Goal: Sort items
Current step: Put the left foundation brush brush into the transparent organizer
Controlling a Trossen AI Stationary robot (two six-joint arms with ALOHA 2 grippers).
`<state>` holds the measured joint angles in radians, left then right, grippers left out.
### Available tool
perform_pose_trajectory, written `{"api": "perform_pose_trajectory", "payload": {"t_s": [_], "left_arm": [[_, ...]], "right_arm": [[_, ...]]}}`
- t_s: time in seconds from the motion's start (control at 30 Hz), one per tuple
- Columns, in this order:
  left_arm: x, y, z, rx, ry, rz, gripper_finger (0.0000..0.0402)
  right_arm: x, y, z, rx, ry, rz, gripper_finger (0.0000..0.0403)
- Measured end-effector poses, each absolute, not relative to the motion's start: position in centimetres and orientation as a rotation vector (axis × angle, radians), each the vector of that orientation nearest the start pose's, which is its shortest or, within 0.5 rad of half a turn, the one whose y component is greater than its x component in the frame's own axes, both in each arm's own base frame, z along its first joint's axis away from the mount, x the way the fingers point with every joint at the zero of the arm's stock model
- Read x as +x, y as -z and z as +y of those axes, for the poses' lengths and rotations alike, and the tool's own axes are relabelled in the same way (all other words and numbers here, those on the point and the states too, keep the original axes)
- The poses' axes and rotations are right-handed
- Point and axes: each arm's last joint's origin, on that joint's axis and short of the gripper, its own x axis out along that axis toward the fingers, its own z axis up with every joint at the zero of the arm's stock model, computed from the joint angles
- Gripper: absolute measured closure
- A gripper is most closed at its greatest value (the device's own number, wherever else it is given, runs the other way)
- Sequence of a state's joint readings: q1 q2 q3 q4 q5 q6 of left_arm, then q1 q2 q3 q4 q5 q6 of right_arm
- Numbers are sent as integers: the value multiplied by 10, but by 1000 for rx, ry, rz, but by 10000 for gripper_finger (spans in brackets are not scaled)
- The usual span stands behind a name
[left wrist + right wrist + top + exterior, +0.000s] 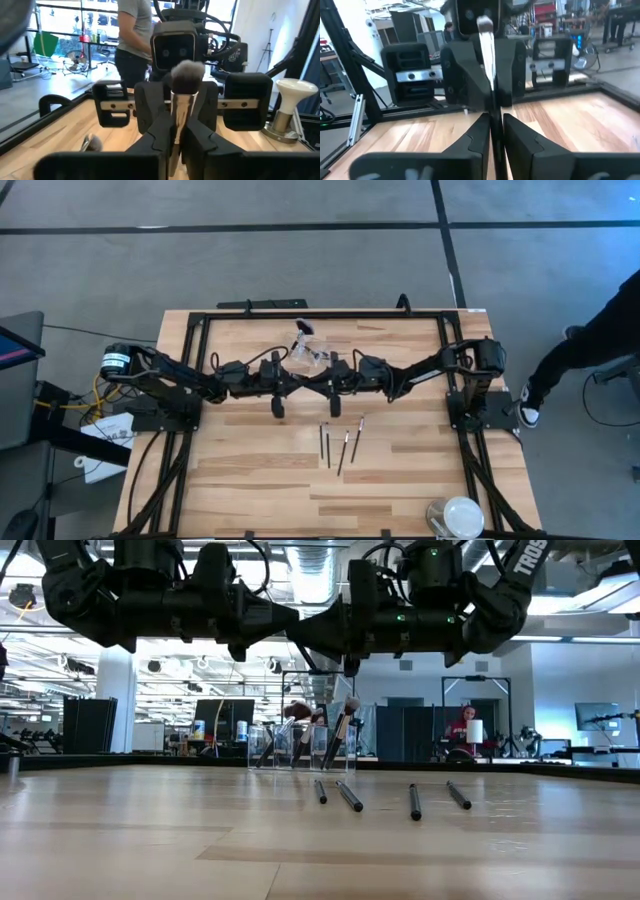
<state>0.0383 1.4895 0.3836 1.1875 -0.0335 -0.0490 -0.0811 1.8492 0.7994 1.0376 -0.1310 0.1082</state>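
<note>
Left wrist view: brush point(181, 100) upright, bristles up (apparently claw-clamped).

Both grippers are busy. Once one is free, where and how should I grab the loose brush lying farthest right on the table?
Grip the slim black-handled brush mid-handle, coming straight down from above. It lies flat on the wooden table, pointing roughly away from the front edge, so set the fingers across its width. Its nearest neighbour lies close, so keep the opening narrow.

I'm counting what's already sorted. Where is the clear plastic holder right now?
In the high view the clear plastic holder stands near the table's far edge, about mid-width, just beyond where the two grippers meet; the loose brushes lie nearer the front.
</note>
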Motion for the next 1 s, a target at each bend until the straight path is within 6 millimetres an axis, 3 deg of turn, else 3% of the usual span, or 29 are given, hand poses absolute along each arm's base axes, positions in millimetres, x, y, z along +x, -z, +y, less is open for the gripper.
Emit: {"api": "perform_pose_trajectory", "payload": {"t_s": [0.23, 0.4, 0.53, 0.73, 1.0], "left_arm": [[258, -181, 19, -27, -127, -69, 380], [257, -170, 31, -6, -219, 44, 380], [255, -169, 48, 79, -357, 79, 380], [260, -186, 83, 167, -477, 69, 380], [258, -175, 104, 93, -469, 138, 380]], "right_arm": [[361, -165, -33, 140, 35, 99, 337], [352, -159, -45, 140, 166, 281, 319], [339, -171, -51, 129, 272, 384, 304], [329, -195, -47, 122, 280, 356, 292], [330, -197, -42, 119, 265, 344, 291]]}}
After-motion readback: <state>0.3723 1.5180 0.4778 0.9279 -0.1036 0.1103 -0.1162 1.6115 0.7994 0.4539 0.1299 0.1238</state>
